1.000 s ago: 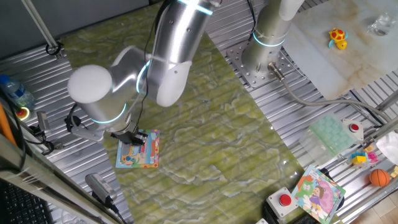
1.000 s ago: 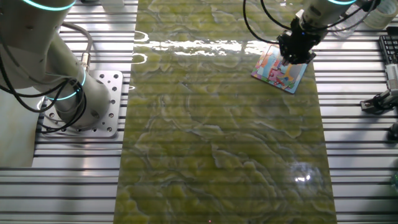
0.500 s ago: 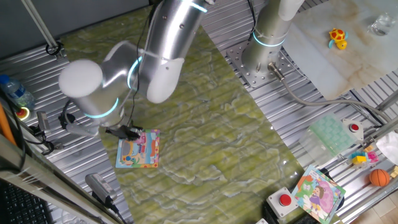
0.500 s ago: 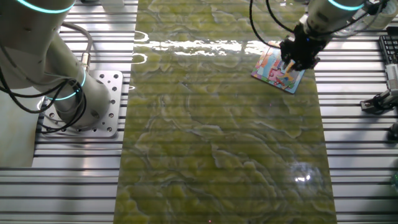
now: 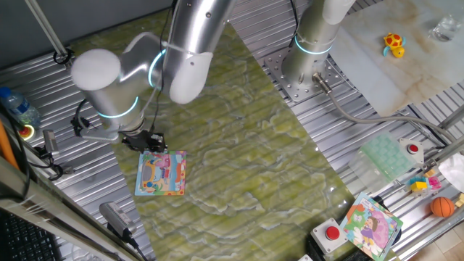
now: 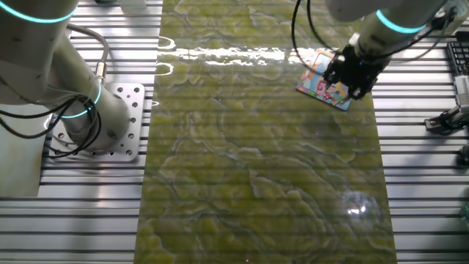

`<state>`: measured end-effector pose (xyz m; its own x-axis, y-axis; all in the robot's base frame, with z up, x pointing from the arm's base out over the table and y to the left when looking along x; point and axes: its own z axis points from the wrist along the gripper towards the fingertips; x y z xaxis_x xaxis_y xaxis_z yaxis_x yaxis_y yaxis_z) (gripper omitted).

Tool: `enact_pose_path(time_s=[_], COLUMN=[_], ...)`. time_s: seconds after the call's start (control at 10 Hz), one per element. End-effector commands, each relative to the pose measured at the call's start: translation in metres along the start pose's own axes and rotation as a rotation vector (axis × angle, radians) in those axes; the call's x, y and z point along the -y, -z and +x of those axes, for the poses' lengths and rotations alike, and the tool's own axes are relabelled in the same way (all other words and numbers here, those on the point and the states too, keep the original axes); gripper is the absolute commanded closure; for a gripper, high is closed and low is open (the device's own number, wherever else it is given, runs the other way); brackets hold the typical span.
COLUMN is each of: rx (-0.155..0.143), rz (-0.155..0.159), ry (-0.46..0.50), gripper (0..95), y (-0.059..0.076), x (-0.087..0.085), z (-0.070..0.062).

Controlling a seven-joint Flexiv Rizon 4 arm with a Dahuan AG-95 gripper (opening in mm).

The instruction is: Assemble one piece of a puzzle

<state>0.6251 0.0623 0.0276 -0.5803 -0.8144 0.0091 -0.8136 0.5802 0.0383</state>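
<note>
Shifted off the picture since a second ago, the gripper (image 5: 148, 141) now hangs at the far edge of the puzzle (image 5: 162, 173) in one fixed view, leaving the whole board uncovered where its upper corner was masked before. The puzzle lies flat on the green mat (image 5: 239, 145) covering the bench (image 5: 377, 138), light-blue border and orange-pink cartoon all showing. The black fingers are a dark clump under the arm's white elbow housing (image 5: 98, 76); whether they stand apart or together cannot be told from here. The piece is too small to pick out, on the board or in the fingers. At the lower right, a second board with a purple-and-green picture (image 5: 371, 225) sits beside a red button (image 5: 332, 233), an orange ball (image 5: 442, 206) lies near the frame edge, and a yellow toy (image 5: 394, 43) rests on the pale sheet at the upper right.

From the other fixed view, the gripper (image 6: 350, 77) overlaps the right part of the puzzle (image 6: 319, 79), hiding that side and corner; only the left half and lower edge of the board show. The fingers again read as one black mass, their gap unreadable, and no piece can be made out. Glare streaks the mat (image 6: 256, 161) just left of the board. The arm's base (image 6: 95, 121) stands well apart at the left.
</note>
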Motion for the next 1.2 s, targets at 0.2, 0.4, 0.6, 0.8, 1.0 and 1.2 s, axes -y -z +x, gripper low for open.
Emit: enact_pose_path(time_s=[0.2,0.4,0.6,0.8,1.0,1.2], rx=[0.002,0.008,0.016,0.014,0.014,0.021], rz=[0.003,0.007,0.015,0.015,0.017,0.022], ry=[-0.045,-0.069,-0.082,-0.075,-0.086,-0.091], gripper=[19.0,19.0,19.0,19.0,19.0,19.0], y=[-0.001,-0.007,-0.013,-0.014,-0.017,-0.021], x=[-0.003,-0.004,-0.007,-0.007,-0.008,-0.008], z=[0.003,0.001,-0.004,-0.003,-0.004,-0.004])
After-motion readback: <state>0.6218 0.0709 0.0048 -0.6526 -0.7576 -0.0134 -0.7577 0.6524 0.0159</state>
